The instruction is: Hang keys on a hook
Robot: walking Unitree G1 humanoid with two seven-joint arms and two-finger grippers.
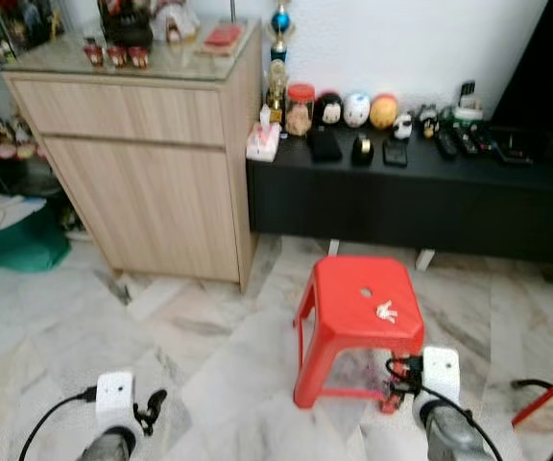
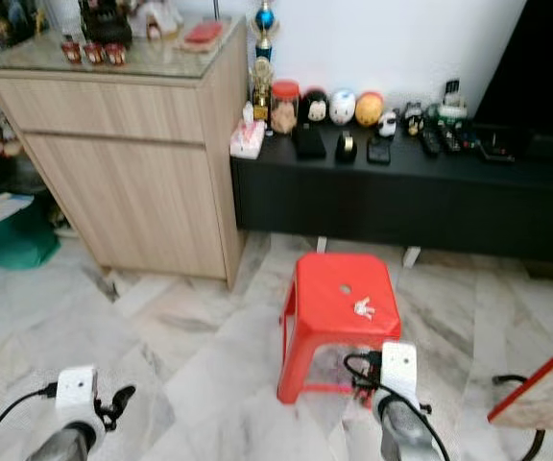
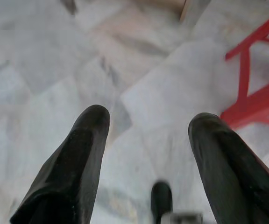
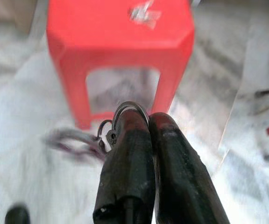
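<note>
My right gripper (image 4: 146, 119) is shut on a bunch of keys (image 4: 125, 112). The metal rings stick out at the fingertips, and the rest of the bunch hangs blurred to one side. It is held low, just in front of a red plastic stool (image 1: 358, 298). A small white object (image 1: 385, 310) lies on the stool's seat. My left gripper (image 3: 148, 121) is open with nothing between its fingers, low over the marble floor to the stool's left.
A light wooden cabinet (image 1: 152, 163) stands at the back left. Beside it is a low black bench (image 1: 411, 202) carrying figurines and remotes. A green bin (image 1: 17, 245) sits at the far left. A red-edged board (image 1: 545, 399) and a black tubular furniture leg lie on the right.
</note>
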